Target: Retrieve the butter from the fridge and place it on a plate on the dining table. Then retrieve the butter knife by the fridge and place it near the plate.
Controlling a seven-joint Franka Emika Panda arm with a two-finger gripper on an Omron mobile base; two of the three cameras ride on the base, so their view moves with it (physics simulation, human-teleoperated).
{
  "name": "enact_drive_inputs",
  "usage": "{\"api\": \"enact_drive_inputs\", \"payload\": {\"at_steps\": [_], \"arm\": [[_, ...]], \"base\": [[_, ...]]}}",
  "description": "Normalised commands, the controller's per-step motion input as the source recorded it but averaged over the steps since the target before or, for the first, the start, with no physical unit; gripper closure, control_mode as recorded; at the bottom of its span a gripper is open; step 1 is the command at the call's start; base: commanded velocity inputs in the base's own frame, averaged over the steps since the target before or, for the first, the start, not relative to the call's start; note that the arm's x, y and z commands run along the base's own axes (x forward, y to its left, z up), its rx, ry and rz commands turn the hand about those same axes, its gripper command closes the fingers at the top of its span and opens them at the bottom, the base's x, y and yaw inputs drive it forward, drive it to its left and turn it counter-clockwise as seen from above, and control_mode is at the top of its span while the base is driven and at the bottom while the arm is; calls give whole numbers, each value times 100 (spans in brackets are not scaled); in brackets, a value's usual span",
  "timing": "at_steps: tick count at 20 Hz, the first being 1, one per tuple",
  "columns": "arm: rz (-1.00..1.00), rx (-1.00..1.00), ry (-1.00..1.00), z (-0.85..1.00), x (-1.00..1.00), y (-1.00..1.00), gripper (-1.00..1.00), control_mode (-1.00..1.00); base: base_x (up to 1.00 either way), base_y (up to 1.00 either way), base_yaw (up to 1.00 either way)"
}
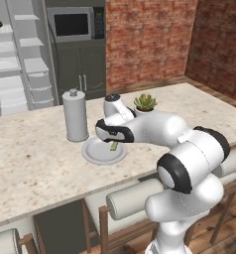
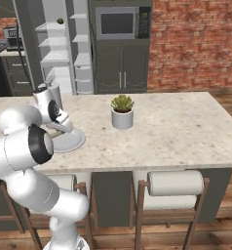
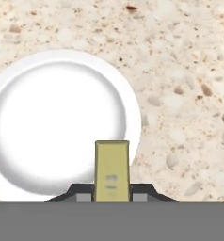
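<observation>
1. Gripping the butter (image 3: 112, 167), the fingers (image 3: 112, 197) are nearly closed on the pale yellow stick.
2. Butter hangs over the plate (image 3: 20, 117), near its rim; contact with the plate can't be told.
3. Plate sits on the dining table (image 1: 35, 158), just beside a grey canister (image 1: 75, 115).
4. Potted succulent (image 2: 122, 111) stands on the dining table, apart from the plate.
5. Fridge (image 1: 16, 59) open behind.

Butter (image 3: 112, 164) over plate (image 3: 48, 75) (canister (image 1: 75, 115) just behind) on dining table (image 1: 30, 158)
</observation>
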Motion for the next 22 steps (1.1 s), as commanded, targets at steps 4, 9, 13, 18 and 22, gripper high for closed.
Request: {"api": "enact_drive_inputs", "payload": {"at_steps": [4, 9, 13, 18, 22], "arm": [[-12, 0, -11, -24, 23, 5, 100, -100], [-12, 0, -9, -23, 14, 2, 100, -100], [-11, 0, -2, -28, 5, 0, 100, -100], [-11, 0, 0, -30, 11, 0, 100, -100], [-10, 0, 0, -25, 14, 0, 100, -100]], "base": [[0, 0, 0], [0, 0, 0], [0, 0, 0], [0, 0, 0], [0, 0, 0]]}}
